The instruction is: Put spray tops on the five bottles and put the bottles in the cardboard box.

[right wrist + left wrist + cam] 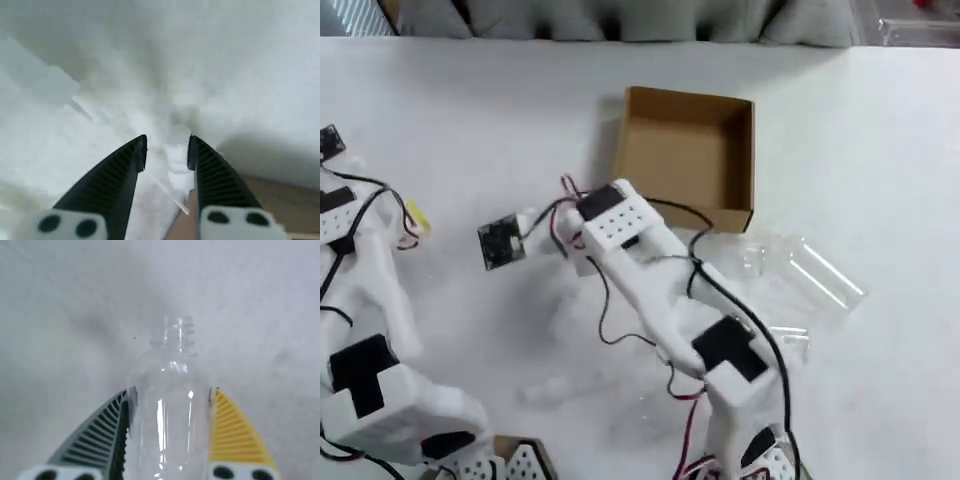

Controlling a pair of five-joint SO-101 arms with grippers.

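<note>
White table [880,140] spans the high view. R arm [660,290] runs from bottom centre up-left to mid-frame. L arm [370,380] sits folded at the lower-left edge. Cardboard box [690,97] stands open at upper centre, nothing seen inside, just right of the R arm's tip. Two clear bottles w/o tops lie on their sides right of centre: a loose bottle [815,270] below the box's right corner, and a second loose bottle [788,340] below that, beside the R arm.

L gripper [172,392]: grey and yellow jaws press both sides of the held bottle [170,420], so it's clamped. The neck is bare w/ threads showing and points straight away from the wrist, so bottle axis = gripper axis.

R gripper [167,145]: black jaws nearly together w/ a small whitish piece btwn them, prob. a spray top [177,147]. A thin tube shows btwn the jaws. It isn't gripped yet; which way the tube points I can't tell.

Key relation: top btwn R's jaws but not yet held, open neck in L. In the high view the L gripper's yellow finger [417,215] is at the left edge, mid-height, well left of the R arm's tip. My read is that the top must go left to the neck, w/ the tube in line w/ the bottle's axis.
</note>
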